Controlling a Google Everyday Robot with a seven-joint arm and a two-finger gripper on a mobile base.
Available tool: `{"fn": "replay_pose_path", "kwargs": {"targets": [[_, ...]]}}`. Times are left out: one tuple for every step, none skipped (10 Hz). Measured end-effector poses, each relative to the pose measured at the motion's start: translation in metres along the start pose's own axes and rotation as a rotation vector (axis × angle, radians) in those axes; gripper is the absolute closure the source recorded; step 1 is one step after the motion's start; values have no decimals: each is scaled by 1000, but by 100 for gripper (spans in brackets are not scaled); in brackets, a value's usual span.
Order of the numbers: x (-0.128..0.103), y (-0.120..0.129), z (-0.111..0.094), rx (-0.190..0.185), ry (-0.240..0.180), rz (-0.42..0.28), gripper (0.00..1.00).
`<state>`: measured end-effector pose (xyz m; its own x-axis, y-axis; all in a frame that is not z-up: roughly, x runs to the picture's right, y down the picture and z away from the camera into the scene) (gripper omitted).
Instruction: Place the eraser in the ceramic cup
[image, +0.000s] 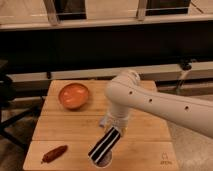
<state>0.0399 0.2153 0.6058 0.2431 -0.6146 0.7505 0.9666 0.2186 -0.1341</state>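
Note:
The eraser (104, 145), a long bar with black and white stripes, hangs tilted from my gripper (116, 129), which is shut on its upper end. Its lower end sits at the rim of the ceramic cup (103, 160), a small pale round cup near the front edge of the wooden table (140, 135); I cannot tell whether it touches. My white arm comes in from the right and covers the gripper's upper part.
A wide orange bowl (74, 95) stands at the back left of the table. A reddish-brown sausage-shaped thing (54, 154) lies at the front left. A dark chair stands off the table's left edge, and a dark counter runs behind.

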Motion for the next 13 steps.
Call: {"fn": "replay_pose_path", "kwargs": {"targets": [[-1,-1,1,1,14,-5,96],[-1,-1,2,1,23,-8,96],[-2,-3,4,3,39,-17,96],[-2,-4,4,4,46,-22,96],[-2,-6,5,3,62,-34,96],[-3,-8,5,0,78,-46,96],[-3,-9,5,-2,94,-58,96],[-2,-11,5,-4,106,-68,96],[-2,-11,5,-5,115,-75,96],[0,-10,4,-8,125,-80,96],[2,-10,3,-8,128,-83,96],[4,-9,1,-5,128,-86,96],[7,-8,-1,0,114,-81,96]]}}
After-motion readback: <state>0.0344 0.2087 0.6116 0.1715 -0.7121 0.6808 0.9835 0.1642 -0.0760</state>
